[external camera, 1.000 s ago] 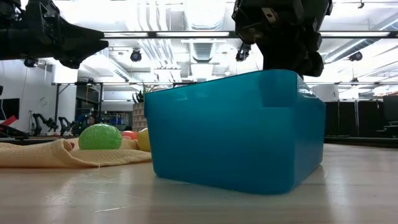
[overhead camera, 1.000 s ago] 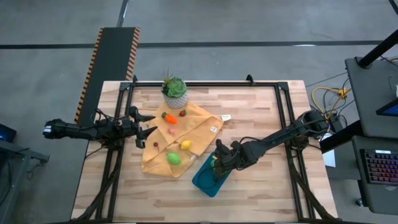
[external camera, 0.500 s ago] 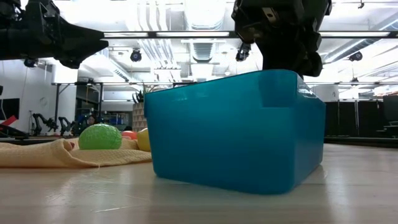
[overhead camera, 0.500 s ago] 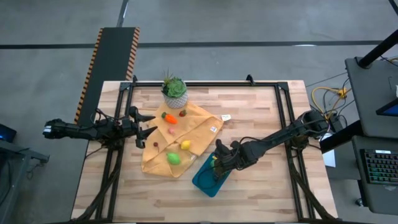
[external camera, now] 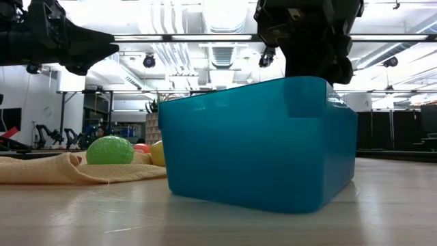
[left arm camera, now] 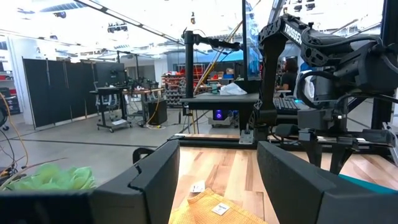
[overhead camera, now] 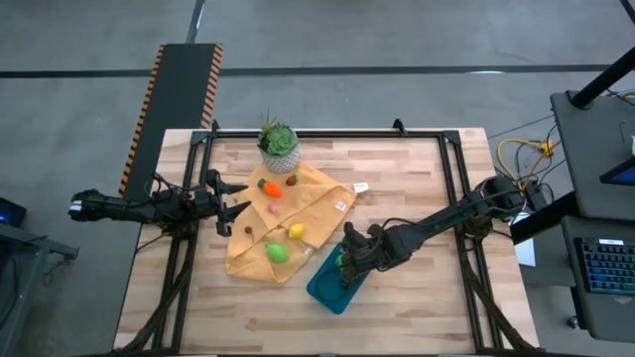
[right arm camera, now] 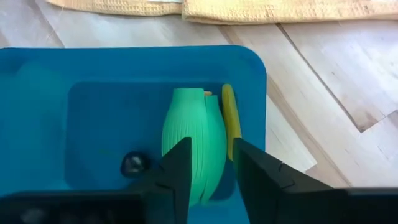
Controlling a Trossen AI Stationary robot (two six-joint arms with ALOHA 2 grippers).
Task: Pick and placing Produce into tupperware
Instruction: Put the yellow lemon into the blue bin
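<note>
Your right gripper (right arm camera: pixel 208 180) hangs over the teal tub (overhead camera: pixel 333 283) with its jaws narrowly parted around a ribbed green piece (right arm camera: pixel 189 146) beside a yellow one (right arm camera: pixel 229 121). Only the wrist view shows that. The left gripper (overhead camera: pixel 236 198) waits partly open by the cloth (overhead camera: pixel 317 203).

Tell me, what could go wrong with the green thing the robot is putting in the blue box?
The right gripper hangs at about the rim of the teal tupperware, its fingers close around the ribbed green piece. If it lifts before letting go fully, that piece might come back out. The arm could also nudge the light tupperware, which lies near the table's front edge. The left gripper waits by the cloth.
</note>
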